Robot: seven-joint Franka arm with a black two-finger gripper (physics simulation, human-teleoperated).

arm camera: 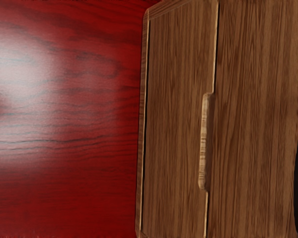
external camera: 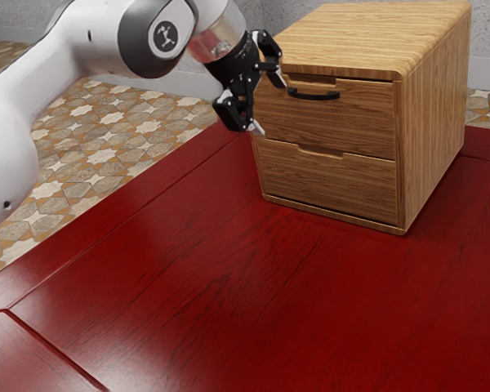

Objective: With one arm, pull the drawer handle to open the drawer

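Operator: Where was the gripper then?

Coach: You had the gripper (external camera: 267,104) hanging at the front corner of the cabinet (external camera: 433,122), its 2 fingers apart and holding nothing. The black handle (external camera: 314,95) lay just beyond the fingertips, near but not between them.

Operator: And the drawer?

Coach: The top drawer (external camera: 335,122), the 1 carrying that handle, looked shut, its front level with the lower drawer (external camera: 327,175) below and beyond the gripper. Your wrist camera looked along that lower front and its wooden lip (arm camera: 205,141), with the red table (external camera: 229,286) under the hand.

Operator: So what did the step need?

Coach: I judged you were at the approach. You needed to slide the hand sideways along the drawer front until the bar sat midway between the fingers, 1 above and 1 below, then close firmly. Grabbing only the bar's near end would have risked slipping off. After that, you had to pull straight back, square to the front, so the drawer didn't bind.
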